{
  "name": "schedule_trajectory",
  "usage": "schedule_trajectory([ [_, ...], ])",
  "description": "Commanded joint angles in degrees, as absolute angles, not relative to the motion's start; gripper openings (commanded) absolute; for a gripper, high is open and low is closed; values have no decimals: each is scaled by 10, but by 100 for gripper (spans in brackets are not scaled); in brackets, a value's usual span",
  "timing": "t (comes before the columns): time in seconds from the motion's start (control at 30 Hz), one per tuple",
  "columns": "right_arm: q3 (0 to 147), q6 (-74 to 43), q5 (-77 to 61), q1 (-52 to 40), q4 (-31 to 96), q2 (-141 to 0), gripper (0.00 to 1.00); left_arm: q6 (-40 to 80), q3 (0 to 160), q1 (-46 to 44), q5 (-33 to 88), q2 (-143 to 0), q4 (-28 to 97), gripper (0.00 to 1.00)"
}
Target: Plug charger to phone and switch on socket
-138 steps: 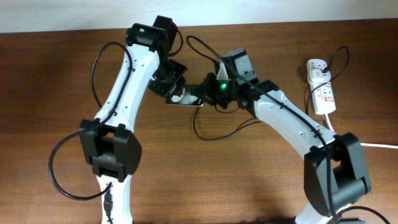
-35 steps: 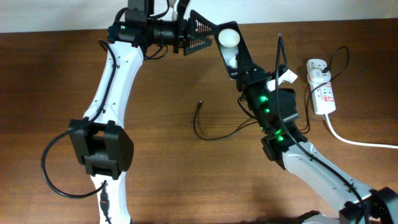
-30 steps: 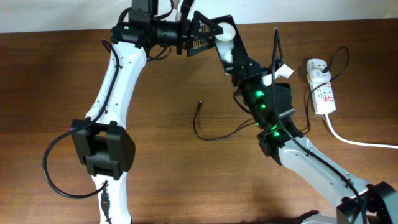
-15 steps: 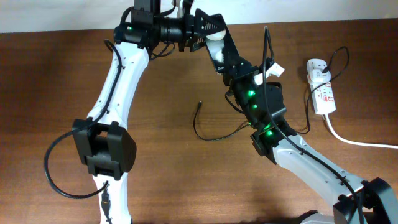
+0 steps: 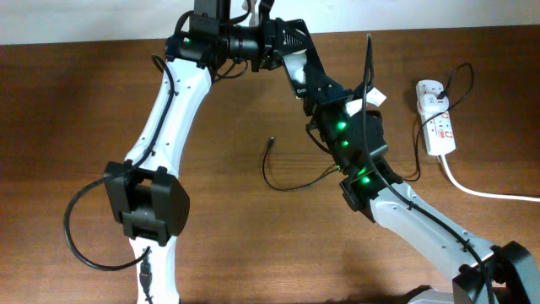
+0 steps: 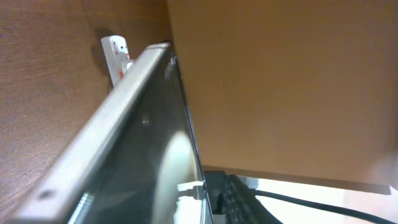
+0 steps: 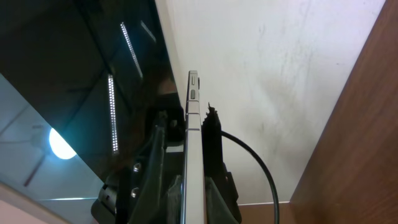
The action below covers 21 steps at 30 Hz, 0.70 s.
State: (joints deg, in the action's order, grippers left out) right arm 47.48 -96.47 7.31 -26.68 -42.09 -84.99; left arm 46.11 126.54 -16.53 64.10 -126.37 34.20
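The phone (image 5: 274, 49) is held edge-up in the air at the table's far edge, between both grippers. My left gripper (image 5: 263, 42) is closing on it from the left. My right gripper (image 5: 285, 46) is shut on it from the right. In the left wrist view its glossy screen (image 6: 143, 155) fills the lower left. In the right wrist view its silver edge (image 7: 193, 137) runs between my fingers (image 7: 193, 205). The charger cable (image 5: 291, 186) lies looped on the table, its plug tip (image 5: 272, 142) free. The socket (image 5: 440, 131) lies at the far right with the white adapter (image 5: 430, 91) in it.
The thick white mains cord (image 5: 481, 192) runs from the socket to the right edge. The socket also shows small and far off in the left wrist view (image 6: 117, 55). The wall stands just behind the raised phone.
The phone, already in the air, was raised to the far edge by my right gripper. My left gripper swung up and right and is closing onto it. In the last half second both barely moved.
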Motion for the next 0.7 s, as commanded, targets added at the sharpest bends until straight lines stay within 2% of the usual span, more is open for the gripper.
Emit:
schedule_trajectory([
  [0.0,492,-968,96,-270,-426,-849,4,458,1270,-165,640,-1263,339,26],
  [0.47,498,-970,98,-270,-427,-849,5,458,1270,-165,640,-1263,339,3],
  [0.5,498,-970,98,-270,-427,-849,7,458,1270,-165,640,-1263,339,0],
  [0.6,498,-970,98,-270,-427,-849,14,458,1270,-165,640,-1263,339,0],
  [0.67,498,-970,98,-270,-427,-849,22,459,1270,-165,640,-1263,339,0],
])
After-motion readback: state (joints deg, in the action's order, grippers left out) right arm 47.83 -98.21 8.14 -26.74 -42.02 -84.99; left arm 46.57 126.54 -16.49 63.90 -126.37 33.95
